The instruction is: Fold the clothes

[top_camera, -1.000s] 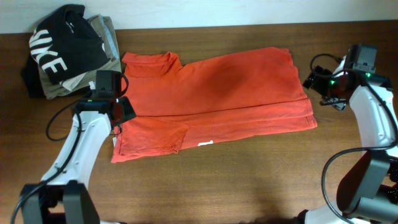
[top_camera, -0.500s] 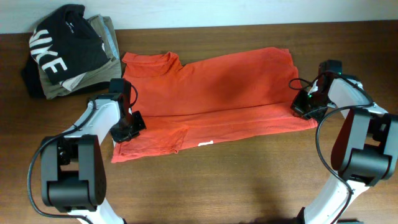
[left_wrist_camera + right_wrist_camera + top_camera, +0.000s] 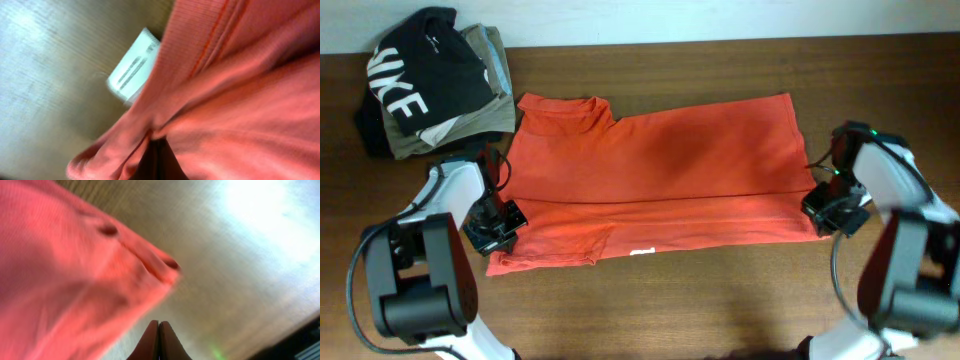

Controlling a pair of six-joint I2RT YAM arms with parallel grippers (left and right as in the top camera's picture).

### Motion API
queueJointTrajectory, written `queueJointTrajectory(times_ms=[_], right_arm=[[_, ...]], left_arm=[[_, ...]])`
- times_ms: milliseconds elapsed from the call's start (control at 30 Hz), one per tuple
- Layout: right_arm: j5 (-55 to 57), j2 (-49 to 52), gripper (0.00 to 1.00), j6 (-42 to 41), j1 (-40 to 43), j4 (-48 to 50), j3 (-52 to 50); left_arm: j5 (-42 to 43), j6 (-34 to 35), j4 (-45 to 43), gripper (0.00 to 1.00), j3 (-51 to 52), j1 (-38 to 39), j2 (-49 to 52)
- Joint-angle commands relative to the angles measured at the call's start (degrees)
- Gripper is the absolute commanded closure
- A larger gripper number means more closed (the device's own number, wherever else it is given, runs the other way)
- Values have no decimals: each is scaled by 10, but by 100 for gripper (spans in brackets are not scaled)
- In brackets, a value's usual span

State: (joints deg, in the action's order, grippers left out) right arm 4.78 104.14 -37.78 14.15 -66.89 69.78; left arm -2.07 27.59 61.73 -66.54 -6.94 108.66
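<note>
I've got the T-shirt (image 3: 670,160) lying flat on the table (image 3: 720,305), red-orange, stretched out sideways with its collar on the left edge. Its near long edge is doubled over in a band. The left gripper (image 3: 498,222) sits at the shirt's near left corner, on the sleeve. My left wrist camera shows the jaws pinched in on a bunched fold of red cloth, with a white label (image 3: 134,72) poking out from the shirt's edge just beside it.

The right gripper (image 3: 832,208) is at the shirt's near right corner. On that wrist camera the fingers (image 3: 150,342) are pressed tight together, the hem corner lying on the table beyond their tips.

Off the shirt's far left corner sits a black garment (image 3: 420,75) with white letters, piled on an olive one (image 3: 492,62).
</note>
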Motion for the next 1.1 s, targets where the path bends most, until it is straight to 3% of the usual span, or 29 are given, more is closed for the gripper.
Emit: queueJointTrajectory(times_ms=[0,67,100,133,167,200,300,433,533,667,800,900,1067], right_arm=[[20,-143,96,-17,1,-15,-32],[16,-216,96,1,1,-3,-31],[-3,-246,88,37,1,14,-29],[-35,-275,61,78,1,35,-22],[-64,-290,23,109,1,52,-7],[-78,-291,2,118,1,59,10],[-171,-281,1,160,1,101,62],[-233,-221,2,166,0,207,122],[-255,-123,1,194,-17,211,204],[-256,34,1,193,-70,186,307],[-236,122,1,98,-102,254,310],[-236,153,1,86,-104,264,309],[-236,162,1,88,-104,242,309]], left_arm=[[-11,13,31,100,2,-3,-103],[-12,10,32,99,2,-2,-165],[-12,10,23,98,2,-3,-193],[-9,-1,1,72,2,-2,-226],[6,-19,-32,18,2,1,-253],[31,-34,-67,1,1,3,-271],[134,-67,-160,1,-20,10,-278],[132,-99,-263,1,-64,65,-238],[121,-99,-279,1,-139,88,-158],[166,-97,-270,1,-273,95,24],[177,7,-275,1,-415,125,188],[156,60,-294,1,-471,131,261],[124,136,-279,1,-474,127,286]])
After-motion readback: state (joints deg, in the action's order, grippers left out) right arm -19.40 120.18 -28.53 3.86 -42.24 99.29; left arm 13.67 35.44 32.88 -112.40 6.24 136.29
